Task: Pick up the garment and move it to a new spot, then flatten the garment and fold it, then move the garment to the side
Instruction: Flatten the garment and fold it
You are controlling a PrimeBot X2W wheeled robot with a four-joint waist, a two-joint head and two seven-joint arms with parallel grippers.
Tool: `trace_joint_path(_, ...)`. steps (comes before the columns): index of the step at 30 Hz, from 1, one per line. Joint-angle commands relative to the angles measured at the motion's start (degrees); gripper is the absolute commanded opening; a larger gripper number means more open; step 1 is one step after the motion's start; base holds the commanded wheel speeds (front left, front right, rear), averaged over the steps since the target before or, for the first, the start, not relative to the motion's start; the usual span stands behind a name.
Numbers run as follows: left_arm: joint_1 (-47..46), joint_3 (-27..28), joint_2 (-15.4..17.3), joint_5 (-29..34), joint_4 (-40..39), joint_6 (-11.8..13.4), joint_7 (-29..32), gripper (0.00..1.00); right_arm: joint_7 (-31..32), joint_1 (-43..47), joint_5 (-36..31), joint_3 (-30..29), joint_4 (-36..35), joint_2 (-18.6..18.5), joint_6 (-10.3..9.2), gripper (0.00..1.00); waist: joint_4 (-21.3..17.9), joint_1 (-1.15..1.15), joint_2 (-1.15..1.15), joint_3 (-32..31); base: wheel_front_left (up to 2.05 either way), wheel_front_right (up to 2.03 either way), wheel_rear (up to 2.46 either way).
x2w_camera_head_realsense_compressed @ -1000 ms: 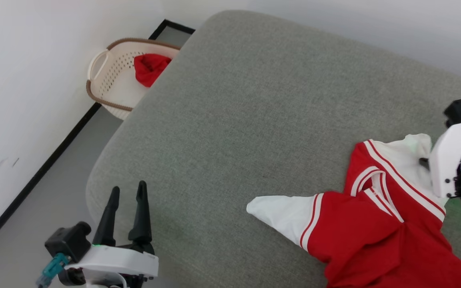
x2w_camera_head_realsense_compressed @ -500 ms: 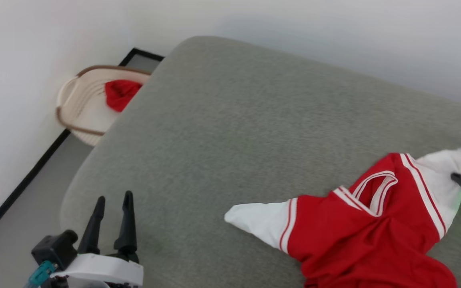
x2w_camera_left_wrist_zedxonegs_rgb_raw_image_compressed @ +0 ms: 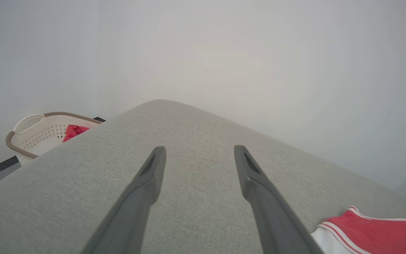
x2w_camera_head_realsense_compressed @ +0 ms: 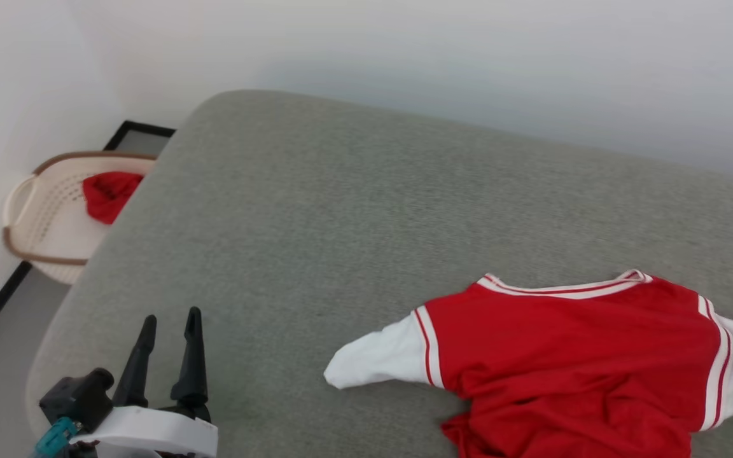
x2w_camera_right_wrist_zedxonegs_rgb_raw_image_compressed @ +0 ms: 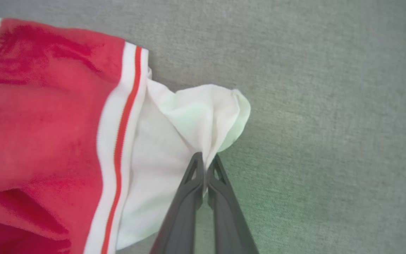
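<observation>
On the right of the grey woven cushion [x2w_camera_head_realsense_compressed: 341, 210], the garment [x2w_camera_head_realsense_compressed: 570, 343] now lies stretched wider than before, its collar flattened. At the near left, the left gripper [x2w_camera_left_wrist_zedxonegs_rgb_raw_image_compressed: 200, 148] hovers with fingers spread apart. At the right edge, the right gripper [x2w_camera_right_wrist_zedxonegs_rgb_raw_image_compressed: 206, 157] is clamped on its soft white sleeve [x2w_camera_right_wrist_zedxonegs_rgb_raw_image_compressed: 174, 116].

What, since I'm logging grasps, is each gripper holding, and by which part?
The right gripper is shut on the shirt, pinching the end of its white sleeve. The left gripper is open, holding nothing.
</observation>
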Motion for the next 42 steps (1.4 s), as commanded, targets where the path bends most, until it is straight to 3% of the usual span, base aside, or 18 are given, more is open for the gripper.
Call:
trace_joint_path(1, -0.2, -0.1, 0.3, -0.2, 0.0, -0.2, 0.0, 1.0, -0.4, 1.1, -1.0, -0.8, 0.2, 0.5, -0.06, 0.0, -1.5, 0.0, 0.0, -0.3, 0.0, 0.0, 0.0)
trace_joint_path(3, -0.3, -0.2, 0.4, -0.2, 0.2, -0.2, 0.0, 1.0, -1.1, 1.7, -2.0, -2.2, 0.3, 1.4, -0.06, 0.06, -2.3, 0.0, 0.0, -0.2, 0.0, 0.0, 0.0)
trace_joint_path(4, -0.4, -0.3, 0.4, -0.3, 0.3, -0.2, 0.0, 1.0, -1.3, 1.8, -2.5, -2.8, 0.4, 2.1, -0.06, 0.36, -2.6, 0.0, 0.0, -0.1, 0.0, 0.0, 0.0)
trace_joint_path(5, -0.6, -0.4, 0.5, -0.2, 0.3, -0.2, 0.0, 1.0, -1.5, 1.9, -3.1, -3.0, 0.5, 2.4, -0.06, 0.49, -3.0, 0.0, 0.0, 0.0, 0.0, 0.0, 0.0)
trace_joint_path(6, -0.6, -0.4, 0.6, -0.2, 0.3, -0.2, 0.0, 1.0, -2.0, 1.9, -3.9, -3.4, 0.5, 2.8, -0.06, 0.93, -3.3, 0.0, 0.0, 0.0, 0.0, 0.0, 0.0)
trace_joint_path(7, -0.6, -0.4, 0.7, -0.2, 0.4, -0.2, 0.0, 1.0, -2.1, 1.6, -4.4, -3.9, 0.7, 3.1, -0.06, 1.0, -3.7, 0.0, 0.0, 0.0, 0.0, 0.0, 0.0)
trace_joint_path(17, 0.1, -0.8, 2.8, -0.4, 0.3, -0.2, 0.0, 1.0, -2.3, 0.9, -7.8, -4.2, -6.1, 5.0, -0.06, 1.0, -8.7, 0.0, 0.0, -1.5, 0.0, 0.0, 0.0)
trace_joint_path(27, 1.6, -5.6, 8.5, -5.7, 0.5, -0.1, 2.2, 1.0, -6.6, 7.5, -9.8, -8.0, -19.8, 8.3, -0.06, 1.0, -13.2, 0.0, 0.0, -4.1, 0.0, 0.0, 0.0)
trace_joint_path(31, 1.4, -7.4, 11.6, -10.7, -1.2, -0.1, 8.7, 1.0, -8.6, 11.3, -10.8, -9.9, -25.7, 11.0, -0.06, 1.0, -14.8, 0.0, 0.0, -4.9, 0.0, 0.0, 0.0)
trace_joint_path(36, -0.6, -7.4, 14.5, -18.8, -3.9, 0.3, 21.2, 1.0, -10.9, 15.3, -11.8, -11.4, -31.9, 14.5, -0.05, 1.0, -16.9, 0.0, 0.0, -4.8, 0.0, 0.0, 0.0)
trace_joint_path(42, -5.5, -7.0, 17.1, -27.4, -5.9, 5.4, 39.3, 1.0, -12.4, 17.3, -12.7, -11.4, -36.5, 17.6, -0.05, 1.0, -19.3, 0.0, 0.0, -4.2, 0.0, 0.0, 0.0)
